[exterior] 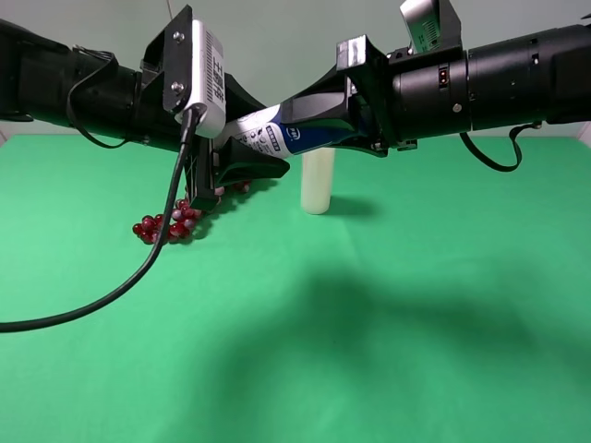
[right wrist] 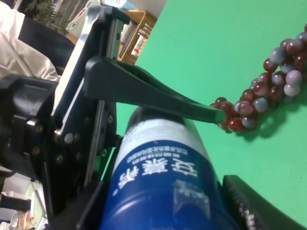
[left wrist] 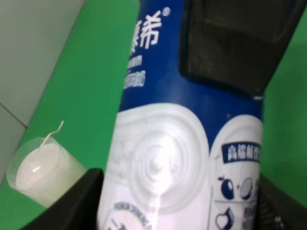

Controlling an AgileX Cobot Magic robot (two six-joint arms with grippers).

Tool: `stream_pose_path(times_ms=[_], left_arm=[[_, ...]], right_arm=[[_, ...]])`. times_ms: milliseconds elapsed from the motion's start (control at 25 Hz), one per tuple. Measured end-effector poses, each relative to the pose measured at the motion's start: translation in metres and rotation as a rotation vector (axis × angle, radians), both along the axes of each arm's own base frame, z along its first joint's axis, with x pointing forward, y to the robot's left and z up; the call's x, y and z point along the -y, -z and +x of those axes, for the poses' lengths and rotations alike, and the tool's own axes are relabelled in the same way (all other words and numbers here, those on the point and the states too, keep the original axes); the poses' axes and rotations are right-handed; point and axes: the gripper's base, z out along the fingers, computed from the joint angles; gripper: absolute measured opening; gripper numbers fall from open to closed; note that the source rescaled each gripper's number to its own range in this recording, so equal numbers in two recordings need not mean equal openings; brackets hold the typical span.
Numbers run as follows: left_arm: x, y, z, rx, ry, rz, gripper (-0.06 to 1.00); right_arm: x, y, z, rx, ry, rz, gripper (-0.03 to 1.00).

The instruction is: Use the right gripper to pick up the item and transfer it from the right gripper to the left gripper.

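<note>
1. The left gripper (exterior: pixel 254 138) reaches in from the left on an arm that carries a large white box and a long cable. Its jaws sit on either side of the item's white lower body. In the left wrist view they look pressed against it, so this gripper appears to be grasping that end.
2. The item (exterior: pixel 282 132) is a bottle with a dark blue upper body and a white printed lower body. It lies nearly level in mid-air and spans the two sets of jaws, with the white end inside the left jaws and the blue end inside the right jaws. It touches nothing else.
3. The right gripper (exterior: pixel 319 122) reaches in from the right. Its jaws are clenched on the blue upper body of the bottle.
4. Below the left jaws, a string of red beads (exterior: pixel 171 221) lies on the green table (exterior: pixel 416 323). Below the spot where the two sets of jaws meet, a white candle (exterior: pixel 318 180) stands upright, apart from the bottle.
5. Judged from this, the pick-up is done, because the bottle is off the table. The handover looks about midway, with both grippers on the bottle at once.
6. What seems left is for the right jaws to release and draw clear, so that the left jaws alone carry the bottle.
</note>
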Motion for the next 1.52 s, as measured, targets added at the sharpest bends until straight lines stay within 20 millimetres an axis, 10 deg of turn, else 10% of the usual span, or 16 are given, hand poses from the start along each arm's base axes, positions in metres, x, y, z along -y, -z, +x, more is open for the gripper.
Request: stream_pose_path(times_ms=[80, 200, 320, 840, 1520], left_arm=[[0.000, 0.000, 0.000, -0.001, -0.001, 0.000, 0.14], [0.000, 0.001, 0.000, -0.011, -0.008, -0.001, 0.01], [0.000, 0.001, 0.000, -0.011, -0.010, 0.000, 0.01], [0.000, 0.001, 0.000, -0.011, -0.010, -0.001, 0.01], [0.000, 0.001, 0.000, -0.014, -0.007, -0.003, 0.01]], right_arm=[[0.000, 0.000, 0.000, -0.002, 0.002, 0.003, 0.09], [-0.001, -0.003, 0.000, -0.011, 0.008, 0.031, 0.72], [-0.001, -0.003, 0.000, -0.013, 0.011, 0.035, 0.94], [0.005, -0.022, -0.004, 0.062, 0.050, 0.043, 1.00], [0.061, -0.080, -0.036, 0.464, 0.329, -0.312, 1.00]])
